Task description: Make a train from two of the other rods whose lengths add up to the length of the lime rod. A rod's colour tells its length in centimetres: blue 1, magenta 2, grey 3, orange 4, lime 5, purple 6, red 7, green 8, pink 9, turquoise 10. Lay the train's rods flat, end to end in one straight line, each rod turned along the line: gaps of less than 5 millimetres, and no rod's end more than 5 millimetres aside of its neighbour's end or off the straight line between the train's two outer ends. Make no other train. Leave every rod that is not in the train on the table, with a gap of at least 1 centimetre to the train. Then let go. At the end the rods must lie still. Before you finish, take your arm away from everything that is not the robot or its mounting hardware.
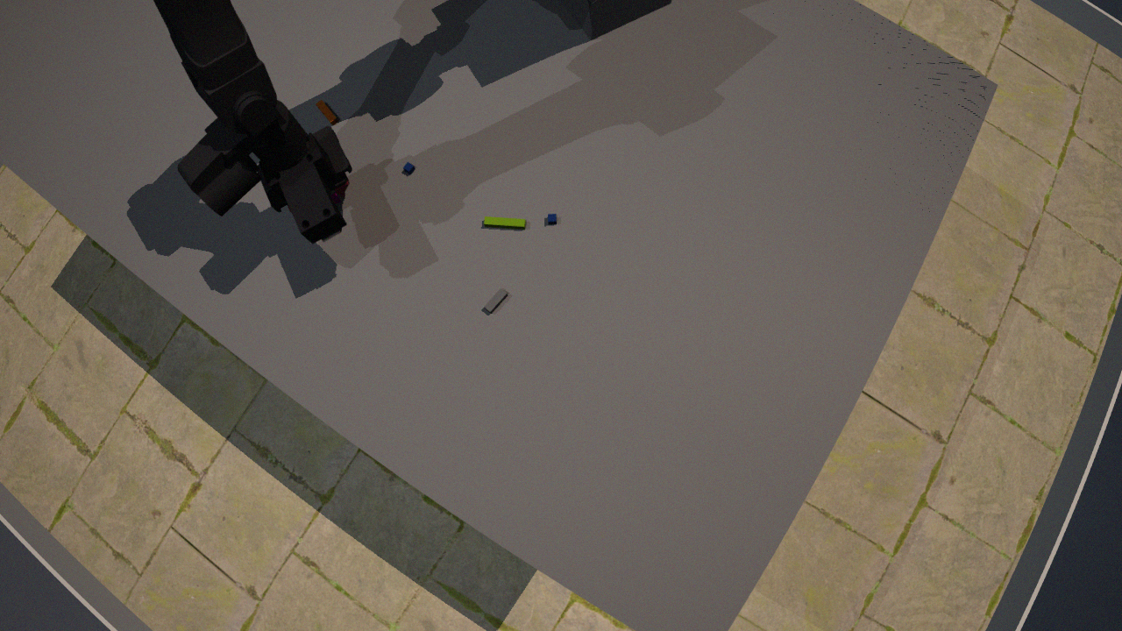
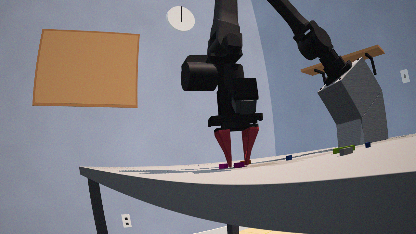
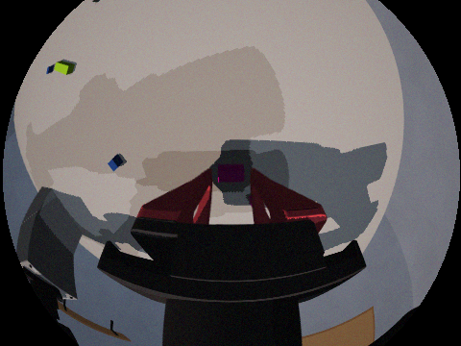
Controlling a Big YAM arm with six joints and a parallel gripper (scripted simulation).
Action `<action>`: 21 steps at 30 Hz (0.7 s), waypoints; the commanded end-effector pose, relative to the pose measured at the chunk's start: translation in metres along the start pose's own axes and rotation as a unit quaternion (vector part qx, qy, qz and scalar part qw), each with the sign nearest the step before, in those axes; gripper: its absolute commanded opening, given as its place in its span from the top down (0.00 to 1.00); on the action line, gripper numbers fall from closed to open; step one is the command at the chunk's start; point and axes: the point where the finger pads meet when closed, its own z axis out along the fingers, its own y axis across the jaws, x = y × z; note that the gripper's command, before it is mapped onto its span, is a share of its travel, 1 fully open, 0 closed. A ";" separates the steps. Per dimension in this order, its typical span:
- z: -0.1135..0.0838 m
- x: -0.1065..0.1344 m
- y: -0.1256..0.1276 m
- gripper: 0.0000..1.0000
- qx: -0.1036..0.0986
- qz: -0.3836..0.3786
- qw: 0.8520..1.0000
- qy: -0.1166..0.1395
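My gripper (image 2: 238,165) (image 3: 231,169) is open and low at the table, its fingers astride a magenta rod (image 2: 239,164) (image 3: 230,173), with narrow gaps beside it. Another magenta rod (image 2: 223,166) lies just outside one finger, mostly hidden in the wrist view. The arm hides much of both in the top view. An orange rod (image 1: 327,111) (image 2: 242,161) lies behind the gripper. A lime rod (image 1: 504,223) (image 2: 335,150) (image 3: 62,67) has a blue rod (image 1: 552,218) (image 2: 368,144) near its end. Another blue rod (image 1: 408,167) (image 2: 288,157) (image 3: 115,163) and a grey rod (image 1: 494,301) (image 2: 346,151) lie apart.
The second magenta rod stands close to the fingers. The orange rod and the nearer blue rod are the other closest objects. The arm's grey base (image 2: 355,98) stands at the right in the exterior view. The table's edge (image 2: 174,195) runs along the front there.
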 end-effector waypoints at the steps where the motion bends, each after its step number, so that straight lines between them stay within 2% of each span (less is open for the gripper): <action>1: 0.002 0.001 -0.010 0.67 0.008 0.000 1.000 -0.002; 13: 0.002 0.001 -0.010 0.67 0.008 0.000 1.000 -0.002; 14: 0.002 0.001 -0.010 0.86 0.008 0.000 1.000 -0.002; 21: 0.002 0.001 -0.010 0.86 0.008 0.000 1.000 -0.002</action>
